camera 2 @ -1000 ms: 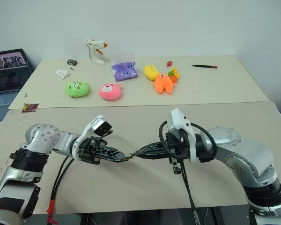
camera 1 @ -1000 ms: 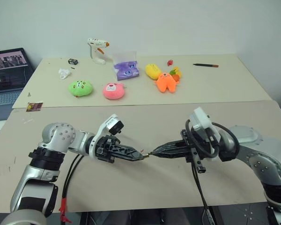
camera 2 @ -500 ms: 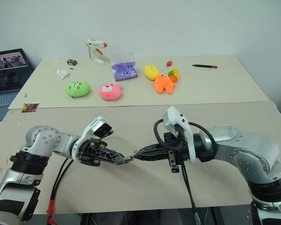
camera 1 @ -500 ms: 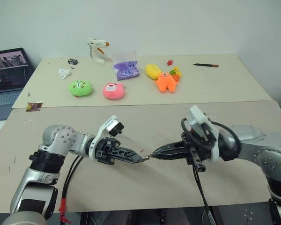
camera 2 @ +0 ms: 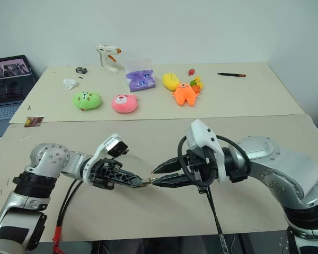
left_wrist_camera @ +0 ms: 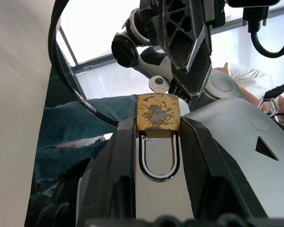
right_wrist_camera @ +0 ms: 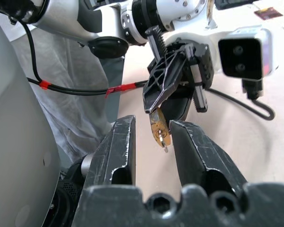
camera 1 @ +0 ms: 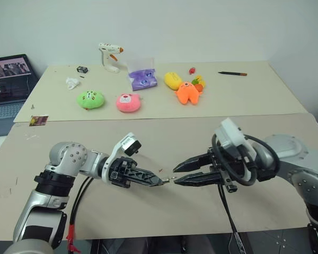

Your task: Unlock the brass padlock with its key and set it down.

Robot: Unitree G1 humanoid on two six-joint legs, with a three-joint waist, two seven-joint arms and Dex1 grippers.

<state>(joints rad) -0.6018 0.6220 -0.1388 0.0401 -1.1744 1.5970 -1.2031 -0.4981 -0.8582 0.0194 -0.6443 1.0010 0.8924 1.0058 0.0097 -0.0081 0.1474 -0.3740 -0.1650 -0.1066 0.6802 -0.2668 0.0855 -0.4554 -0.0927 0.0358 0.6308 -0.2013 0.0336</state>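
My left gripper (camera 1: 158, 181) points level toward my right side and pinches the brass padlock (left_wrist_camera: 158, 116) between its two black fingers (left_wrist_camera: 118, 156). The padlock body sits at the fingertips; its silvery shackle (left_wrist_camera: 159, 161) loops back between the fingers. The key (left_wrist_camera: 158, 85) stands in the end of the padlock body that faces my right gripper, with its round silvery head exposed.

My right gripper (camera 1: 176, 174) points toward the left gripper, tip to tip, above the near table (camera 1: 164, 211). Its two fingers (right_wrist_camera: 120, 142) are spread apart. In the right wrist view the padlock and key hang in the gap between them, touching neither.

On the far table (camera 1: 254, 100), well apart from both grippers, lie a green plush toy (camera 1: 90, 99), a pink plush toy (camera 1: 129, 102), an orange plush toy (camera 1: 187, 93), a yellow plush toy (camera 1: 173, 80), a purple bag (camera 1: 142, 79), a white glue gun (camera 1: 109, 56) and a pen (camera 1: 232, 73). A laptop (camera 1: 8, 79) stands beyond the table on my left.
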